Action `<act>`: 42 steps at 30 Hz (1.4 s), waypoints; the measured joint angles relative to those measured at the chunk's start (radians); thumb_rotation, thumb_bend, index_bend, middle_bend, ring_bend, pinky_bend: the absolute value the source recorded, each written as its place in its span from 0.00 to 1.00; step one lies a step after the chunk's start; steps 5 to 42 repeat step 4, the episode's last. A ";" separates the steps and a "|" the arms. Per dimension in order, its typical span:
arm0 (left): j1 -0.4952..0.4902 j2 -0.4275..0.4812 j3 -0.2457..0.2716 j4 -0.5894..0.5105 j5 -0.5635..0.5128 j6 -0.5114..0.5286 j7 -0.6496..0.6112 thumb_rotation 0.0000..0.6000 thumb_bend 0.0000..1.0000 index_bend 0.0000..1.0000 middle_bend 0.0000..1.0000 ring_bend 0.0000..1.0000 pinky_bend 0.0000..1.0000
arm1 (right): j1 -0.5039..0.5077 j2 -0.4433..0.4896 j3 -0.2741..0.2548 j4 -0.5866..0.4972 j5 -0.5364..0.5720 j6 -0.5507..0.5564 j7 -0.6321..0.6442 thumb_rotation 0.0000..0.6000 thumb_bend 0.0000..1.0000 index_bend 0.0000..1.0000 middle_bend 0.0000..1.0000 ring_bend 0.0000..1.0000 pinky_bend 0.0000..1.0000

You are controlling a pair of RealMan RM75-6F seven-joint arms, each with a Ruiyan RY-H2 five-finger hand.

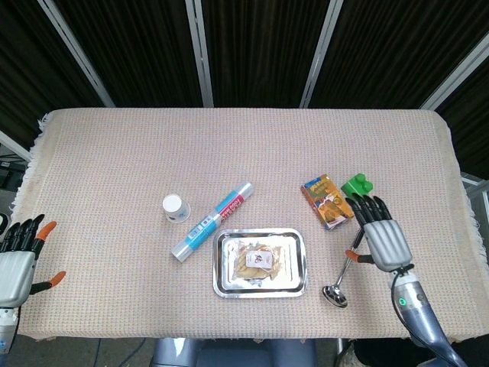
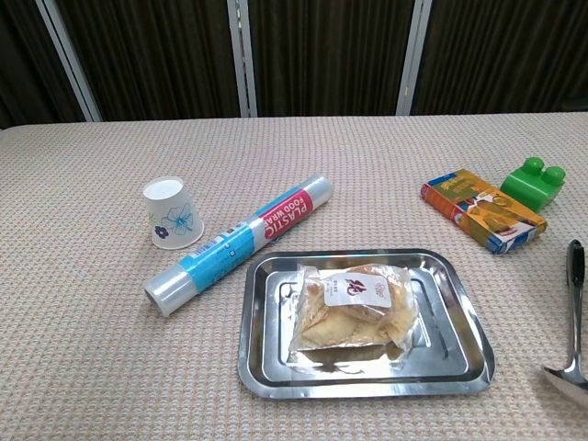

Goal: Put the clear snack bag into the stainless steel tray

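The clear snack bag [image 1: 257, 261] [image 2: 354, 308] lies flat inside the stainless steel tray [image 1: 223, 281] [image 2: 259, 354] near the table's front edge. Nothing touches it. My right hand [image 1: 380, 238] hovers well to the right of the tray in the head view, fingers spread and empty, over the ladle's handle. My left hand [image 1: 18, 261] stays at the far left edge of the table, fingers apart and holding nothing. Neither hand appears in the chest view.
A plastic wrap roll [image 1: 212, 221] [image 2: 239, 243] lies diagonally left of the tray, with a paper cup [image 1: 176, 207] [image 2: 172, 213] beyond it. An orange box [image 1: 327, 201] [image 2: 480, 210], a green block [image 1: 357, 186] [image 2: 536, 180] and a ladle [image 1: 340, 280] [image 2: 573, 312] sit to the right.
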 measured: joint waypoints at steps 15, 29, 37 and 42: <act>0.012 0.000 0.011 0.003 0.013 0.012 -0.006 0.97 0.12 0.12 0.00 0.00 0.00 | -0.083 -0.002 -0.015 0.009 -0.002 0.100 -0.006 1.00 0.03 0.00 0.00 0.00 0.00; 0.012 0.000 0.011 0.003 0.013 0.012 -0.006 0.97 0.12 0.12 0.00 0.00 0.00 | -0.083 -0.002 -0.015 0.009 -0.002 0.100 -0.006 1.00 0.03 0.00 0.00 0.00 0.00; 0.012 0.000 0.011 0.003 0.013 0.012 -0.006 0.97 0.12 0.12 0.00 0.00 0.00 | -0.083 -0.002 -0.015 0.009 -0.002 0.100 -0.006 1.00 0.03 0.00 0.00 0.00 0.00; 0.012 0.000 0.011 0.003 0.013 0.012 -0.006 0.97 0.12 0.12 0.00 0.00 0.00 | -0.083 -0.002 -0.015 0.009 -0.002 0.100 -0.006 1.00 0.03 0.00 0.00 0.00 0.00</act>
